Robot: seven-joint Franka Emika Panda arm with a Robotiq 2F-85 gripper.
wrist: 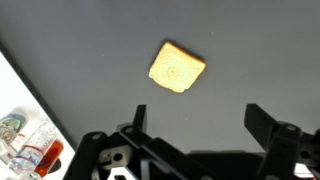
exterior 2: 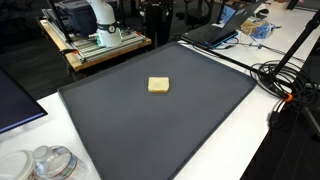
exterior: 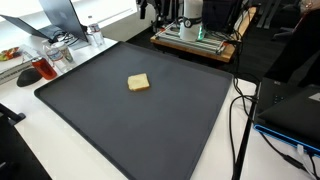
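A flat yellow square, like a sponge or a slice of toast [exterior: 138, 83] [exterior 2: 158, 85], lies alone near the middle of a dark grey mat [exterior: 100, 125] [exterior 2: 150, 135]. In the wrist view the yellow square [wrist: 177, 67] sits on the mat [wrist: 90, 60], some way beyond my gripper [wrist: 200, 120]. The gripper hangs above the mat, open wide, with nothing between its black fingers [wrist: 262, 122]. It touches nothing. Both exterior views show the gripper.
The robot's white base [exterior: 190, 12] [exterior 2: 97, 15] stands on a wooden platform [exterior: 195, 42] [exterior 2: 100, 48] behind the mat. Cables [exterior: 240, 110] [exterior 2: 285, 80] run beside one mat edge. Bottles and jars [exterior: 45, 68] [exterior 2: 50, 162] [wrist: 25, 145] crowd a corner. A laptop [exterior 2: 215, 30] lies nearby.
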